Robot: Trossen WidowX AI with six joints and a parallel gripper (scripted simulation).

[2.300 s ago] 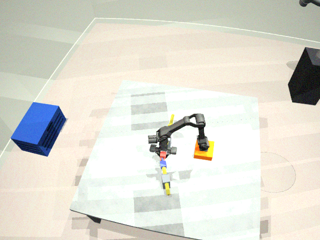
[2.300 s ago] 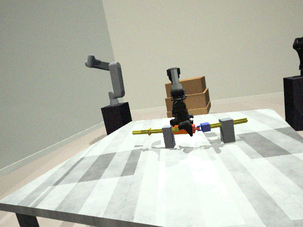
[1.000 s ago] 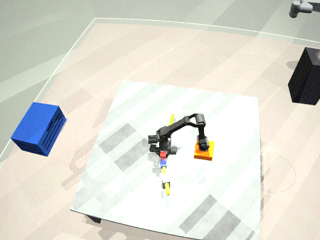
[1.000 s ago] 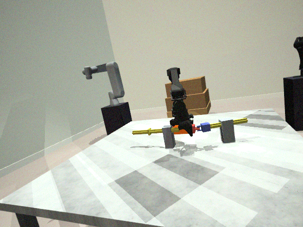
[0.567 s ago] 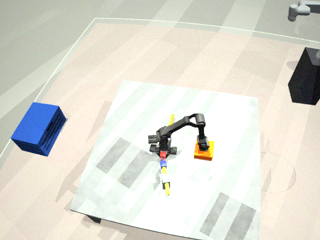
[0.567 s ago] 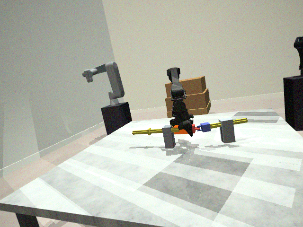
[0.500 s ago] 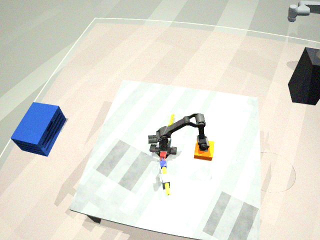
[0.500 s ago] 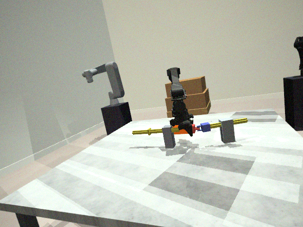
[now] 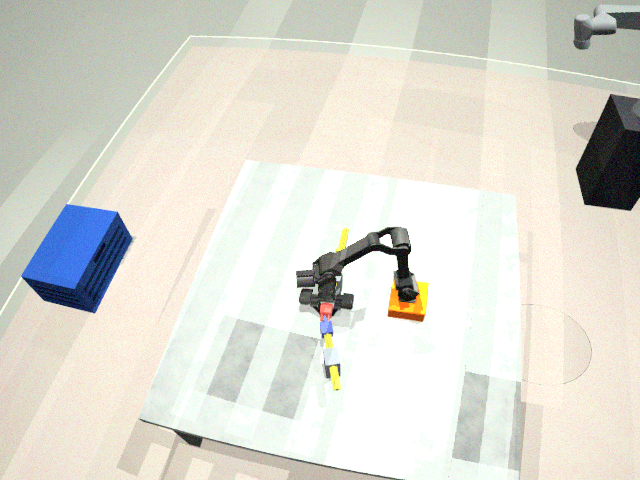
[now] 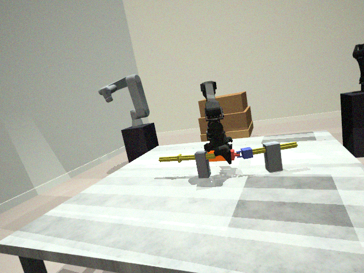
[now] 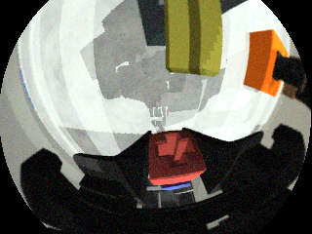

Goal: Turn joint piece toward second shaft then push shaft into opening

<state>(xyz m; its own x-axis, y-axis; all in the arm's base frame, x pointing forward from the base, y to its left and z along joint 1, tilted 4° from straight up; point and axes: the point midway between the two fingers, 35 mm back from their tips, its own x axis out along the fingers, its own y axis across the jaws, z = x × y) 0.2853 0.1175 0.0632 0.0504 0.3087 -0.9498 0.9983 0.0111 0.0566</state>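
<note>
From above, the fingers clamp the red joint piece, presumably to steer its opening. In the exterior view, the near-left block carries the sliding yellow shaft at joint height. In the wrist view, the shaft's end stands apart, leaving turning room.
</note>
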